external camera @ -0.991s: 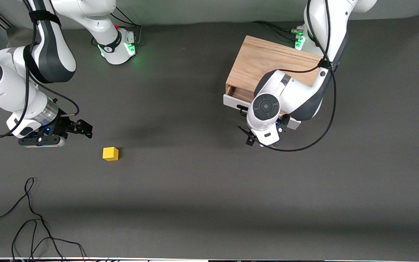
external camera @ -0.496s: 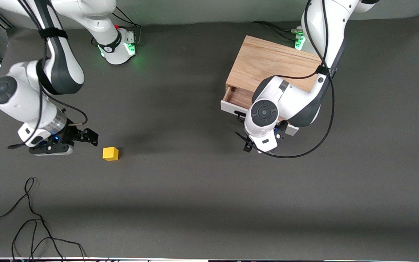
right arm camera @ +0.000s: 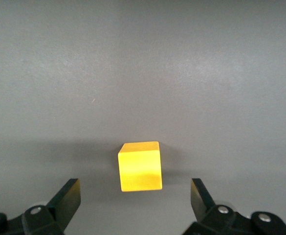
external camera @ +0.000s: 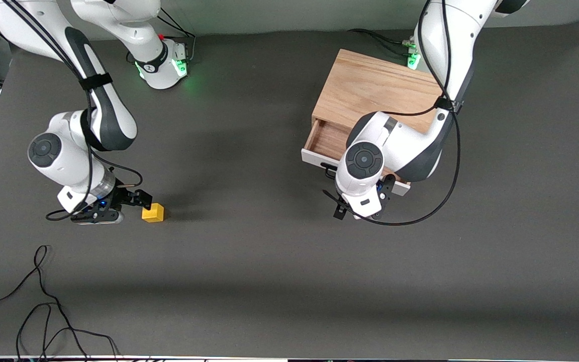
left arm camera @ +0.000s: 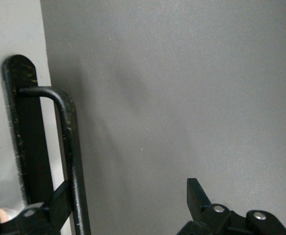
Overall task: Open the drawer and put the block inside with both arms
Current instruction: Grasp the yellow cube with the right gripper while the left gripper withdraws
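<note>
Beside the block point(external camera: 153, 213), open right hand point(external camera: 136, 201), left hand point(external camera: 359, 203) at drawer point(external camera: 325, 143) handle point(left arm camera: 69, 147)

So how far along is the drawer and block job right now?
Done: the drawer is pulled partly out of the cabinet. In hand: the left end effector hooks its handle, and the right end effector, open, lines up on the block, which sits on the table. Left: grasp the block, carry it over and set it inside.
</note>
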You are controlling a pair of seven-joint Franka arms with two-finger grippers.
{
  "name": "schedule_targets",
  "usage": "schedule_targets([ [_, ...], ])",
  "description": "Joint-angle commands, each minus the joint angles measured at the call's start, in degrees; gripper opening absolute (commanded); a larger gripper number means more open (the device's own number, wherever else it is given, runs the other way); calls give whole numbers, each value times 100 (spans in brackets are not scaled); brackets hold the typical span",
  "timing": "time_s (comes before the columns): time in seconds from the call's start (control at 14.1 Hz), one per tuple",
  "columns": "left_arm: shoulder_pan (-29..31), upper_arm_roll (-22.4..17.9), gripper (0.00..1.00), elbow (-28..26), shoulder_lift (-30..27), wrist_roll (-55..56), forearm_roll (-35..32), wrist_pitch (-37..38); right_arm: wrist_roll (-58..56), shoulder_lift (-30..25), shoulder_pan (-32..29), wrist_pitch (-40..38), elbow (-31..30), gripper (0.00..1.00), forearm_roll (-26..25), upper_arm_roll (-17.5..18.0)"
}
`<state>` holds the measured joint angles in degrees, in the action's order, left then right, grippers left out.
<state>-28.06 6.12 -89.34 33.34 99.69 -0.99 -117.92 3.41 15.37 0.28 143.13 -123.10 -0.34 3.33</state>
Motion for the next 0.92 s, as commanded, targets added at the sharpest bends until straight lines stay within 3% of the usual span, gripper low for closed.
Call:
schedule_targets([
  [0.0,-24,-23,100,584,454,50,-138,-521,-139,308,-19,364,5,100,16,-17],
  [0.21,-33,-23,100,909,647,50,-209,-521,-122,484,7,453,-39,100,16,-17],
  [0.85,-33,-32,100,1033,622,85,-455,-969,-51,941,-81,734,-39,100,16,-17],
])
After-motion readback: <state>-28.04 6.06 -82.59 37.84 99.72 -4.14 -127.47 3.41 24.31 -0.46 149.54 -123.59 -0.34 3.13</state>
